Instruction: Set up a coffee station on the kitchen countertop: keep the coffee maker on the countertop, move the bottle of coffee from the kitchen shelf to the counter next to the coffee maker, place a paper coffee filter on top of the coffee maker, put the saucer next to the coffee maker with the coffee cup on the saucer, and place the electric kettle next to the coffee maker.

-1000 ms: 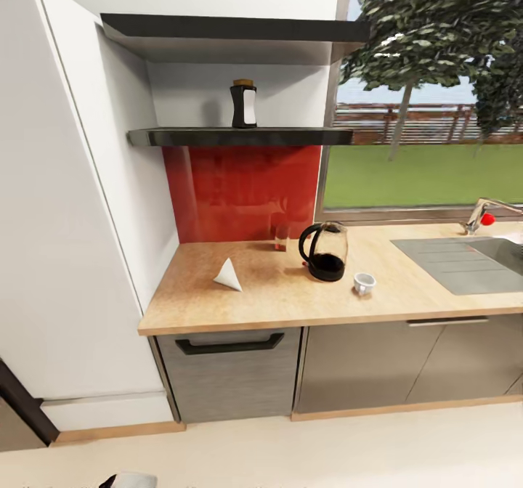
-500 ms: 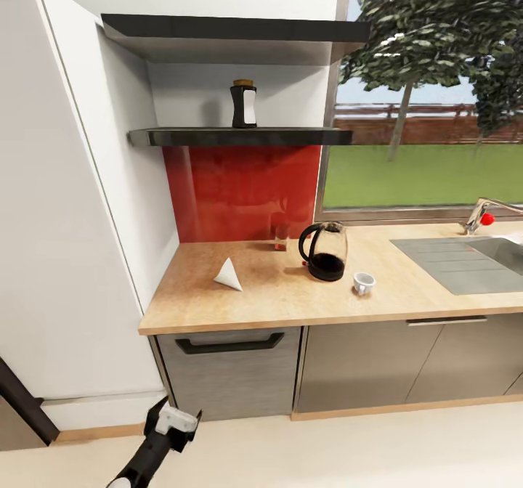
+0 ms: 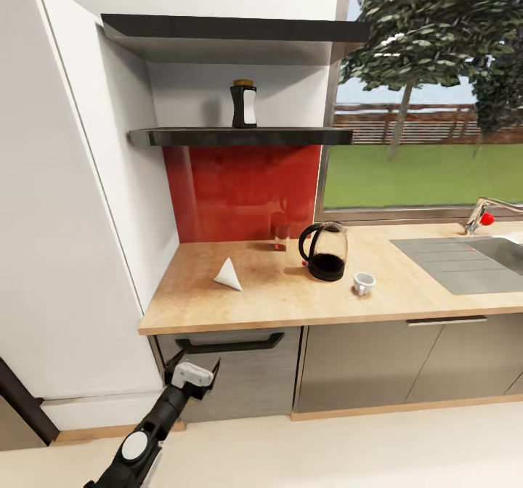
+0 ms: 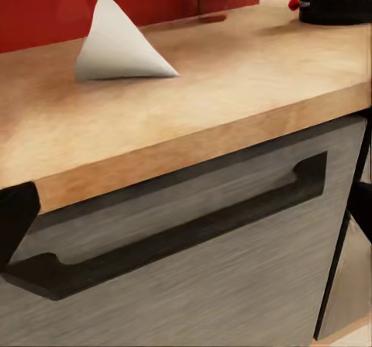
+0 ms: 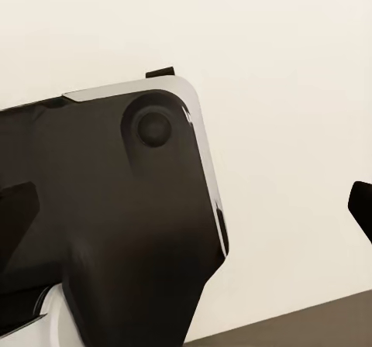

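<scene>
Raising my left gripper [image 3: 195, 365] toward the counter [image 3: 290, 301], I see its jaws spread and empty, level with the drawer handle [image 4: 178, 235] below the worktop edge. The filter [image 4: 116, 43] lies on its side above and beyond the jaws, near the kettle [image 3: 325, 251]; the cup [image 3: 363, 282] sits farther off past it. The bottle [image 3: 243, 104] stands high above on the shelf [image 3: 240, 136]. I'd clear the edge first, then pinch the thin paper lightly by its rim. I cannot tell the right gripper's state. No readable writing anywhere; the bottle's label is blank.
</scene>
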Available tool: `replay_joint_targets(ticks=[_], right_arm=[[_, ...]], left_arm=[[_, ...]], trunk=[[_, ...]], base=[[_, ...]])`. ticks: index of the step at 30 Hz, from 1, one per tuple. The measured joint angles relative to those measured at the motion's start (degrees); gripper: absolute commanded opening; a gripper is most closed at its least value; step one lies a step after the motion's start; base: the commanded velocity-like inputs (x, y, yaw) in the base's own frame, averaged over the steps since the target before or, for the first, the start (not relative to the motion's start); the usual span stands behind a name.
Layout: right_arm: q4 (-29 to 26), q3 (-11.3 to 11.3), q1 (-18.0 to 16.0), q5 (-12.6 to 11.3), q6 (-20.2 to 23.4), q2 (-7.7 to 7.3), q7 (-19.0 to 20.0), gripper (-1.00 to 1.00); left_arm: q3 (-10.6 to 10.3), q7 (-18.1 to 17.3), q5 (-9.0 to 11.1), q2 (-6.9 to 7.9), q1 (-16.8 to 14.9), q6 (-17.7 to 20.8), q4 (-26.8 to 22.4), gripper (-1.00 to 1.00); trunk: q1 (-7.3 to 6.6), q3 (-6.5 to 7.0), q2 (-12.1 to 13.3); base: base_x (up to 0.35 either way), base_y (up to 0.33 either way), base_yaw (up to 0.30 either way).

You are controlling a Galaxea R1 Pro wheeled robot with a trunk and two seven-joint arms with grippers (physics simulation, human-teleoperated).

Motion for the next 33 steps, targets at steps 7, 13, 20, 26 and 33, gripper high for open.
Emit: replay_joint_targets(ticks=[7, 13, 20, 26, 33], right_arm=[[0.0, 0.0, 0.0, 0.0, 0.0, 0.01, 0.0, 1.00], [0.1, 0.1, 0.0, 0.1, 0.0, 0.15, 0.1, 1.00], [0.1, 0.2, 0.0, 0.2, 0.0, 0.75, 0.1, 1.00], [0.1, 0.3, 0.0, 0.4, 0.0, 0.73, 0.2, 1.00], [0.3, 0.3, 0.0, 0.5, 0.0, 0.45, 0.1, 1.00]], left_arm=[[-0.1, -1.4, 0.1, -2.09, -3.8, 9.3, -5.9, 1.00], [-0.1, -5.8, 0.1, -2.47, -10.7, 16.2, -7.1, 1.00], [0.3, -9.9, 0.1, -2.26, -19.1, 26.8, -6.6, 1.00], [0.4, -10.4, -0.1, -1.92, -23.8, 29.7, -5.5, 1.00], [1.2, -10.5, -0.2, -1.40, -28.4, 31.9, -0.2, 1.00]], trunk=[[0.00, 0.00, 0.0], [0.00, 0.01, 0.0], [0.00, 0.01, 0.0], [0.00, 0.00, 0.0], [0.00, 0.00, 0.0]], base=[[0.000, 0.000, 0.000], [0.000, 0.000, 0.000], [0.000, 0.000, 0.000], [0.000, 0.000, 0.000], [0.000, 0.000, 0.000]])
